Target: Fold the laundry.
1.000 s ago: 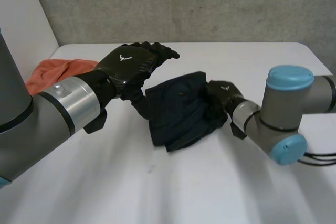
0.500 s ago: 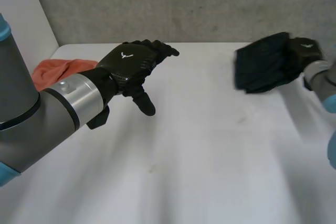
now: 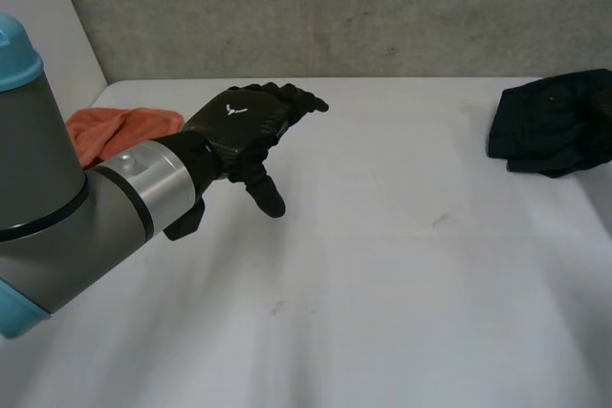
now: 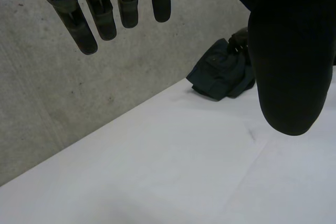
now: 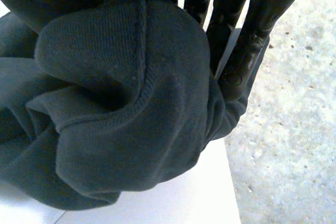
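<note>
The robot's L hand (image 3: 244, 126) is hanging over the white table (image 3: 382, 274), toward the far L side. Its fingers (image 4: 100, 17) are sticking out straight and loose, with the thumb apart, holding nothing. An orange cloth (image 3: 115, 131) is lying bunched up just beside that arm, by the table's L edge. The dark blue cloth (image 3: 550, 121) is way over at the table's R edge, all scrunched up, well apart from the L hand. The R hand (image 5: 247, 35) is grabbing it, squeezing the cloth btw. its thumb and straight fingers in 1 fat bundle. A grey wall (image 3: 335, 7) is standing behind the table.
</note>
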`<state>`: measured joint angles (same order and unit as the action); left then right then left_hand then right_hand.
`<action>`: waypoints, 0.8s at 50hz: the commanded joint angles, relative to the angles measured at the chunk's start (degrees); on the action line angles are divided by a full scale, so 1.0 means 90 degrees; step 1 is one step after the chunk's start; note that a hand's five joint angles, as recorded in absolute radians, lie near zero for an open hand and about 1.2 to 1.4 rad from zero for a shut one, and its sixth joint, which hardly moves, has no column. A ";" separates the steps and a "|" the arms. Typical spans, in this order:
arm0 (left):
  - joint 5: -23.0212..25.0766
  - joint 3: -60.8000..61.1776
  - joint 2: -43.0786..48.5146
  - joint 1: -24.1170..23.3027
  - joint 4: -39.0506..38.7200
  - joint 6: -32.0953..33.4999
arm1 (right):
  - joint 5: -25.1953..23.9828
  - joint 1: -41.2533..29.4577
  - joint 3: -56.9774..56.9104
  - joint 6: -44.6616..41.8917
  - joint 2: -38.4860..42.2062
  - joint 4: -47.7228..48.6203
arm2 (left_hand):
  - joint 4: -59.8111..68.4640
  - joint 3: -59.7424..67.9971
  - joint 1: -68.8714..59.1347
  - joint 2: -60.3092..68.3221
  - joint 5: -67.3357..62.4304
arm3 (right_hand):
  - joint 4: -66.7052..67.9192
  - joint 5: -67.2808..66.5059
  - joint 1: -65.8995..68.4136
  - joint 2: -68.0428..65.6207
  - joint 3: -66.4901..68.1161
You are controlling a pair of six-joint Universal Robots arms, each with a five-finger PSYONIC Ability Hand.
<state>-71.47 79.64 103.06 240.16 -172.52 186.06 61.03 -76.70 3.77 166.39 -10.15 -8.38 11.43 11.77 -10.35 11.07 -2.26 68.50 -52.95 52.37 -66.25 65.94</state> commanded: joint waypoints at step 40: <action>-0.0057 0.0076 0.0082 0.0005 0.0009 0.0000 | -0.0279 0.0807 0.0283 -0.1814 -0.1214 -0.1429 | -0.0022 -0.0061 -0.0098 0.0017 0.0115 | -0.6500 0.5883 -0.4708 0.6250 -0.6216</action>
<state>-71.98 79.82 104.04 240.14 -172.46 186.06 56.47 -68.55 4.17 159.44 -14.35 -12.96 11.43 11.77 -10.35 11.07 -2.26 13.05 -3.02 11.17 -12.22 11.69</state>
